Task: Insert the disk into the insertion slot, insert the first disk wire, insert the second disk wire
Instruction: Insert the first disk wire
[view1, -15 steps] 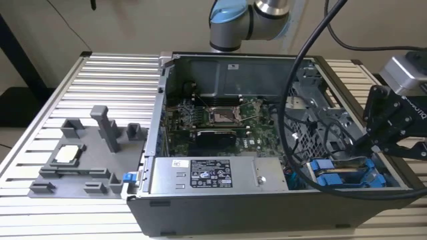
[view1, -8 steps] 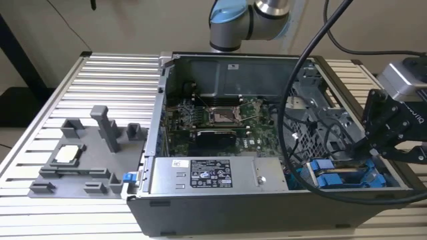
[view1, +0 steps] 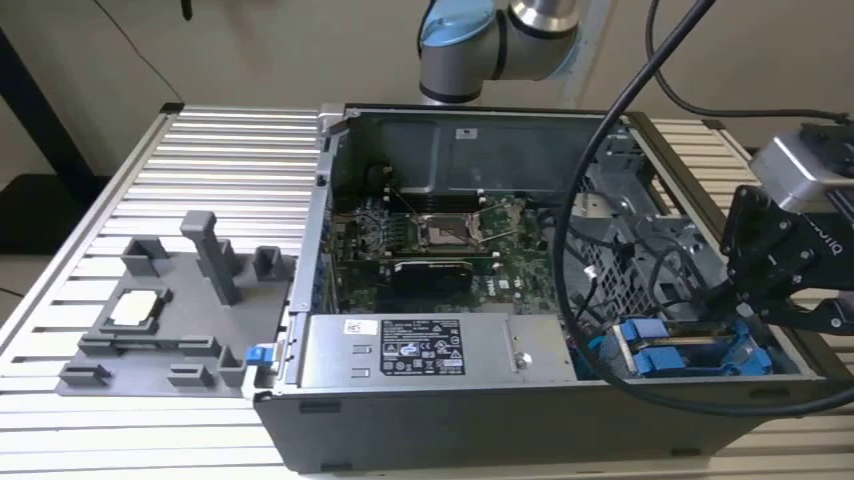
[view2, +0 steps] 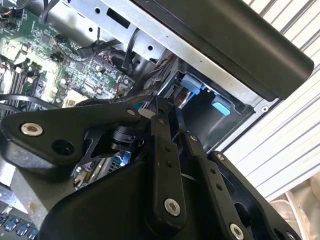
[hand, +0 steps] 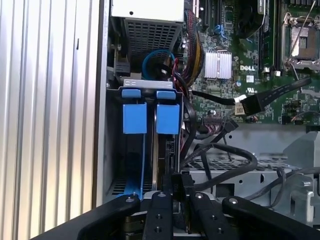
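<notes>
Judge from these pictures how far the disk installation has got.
Done: the disk sits in the insertion slot, its blue tab level with the other blue-framed drive. In hand: the shut pincer is at the disk's far end; whether it holds a wire I cannot tell. Left: the two disk wires, whose state is hidden.

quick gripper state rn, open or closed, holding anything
gripper: closed, pinching what looks like a small black plug, probably a wire connector.
</notes>
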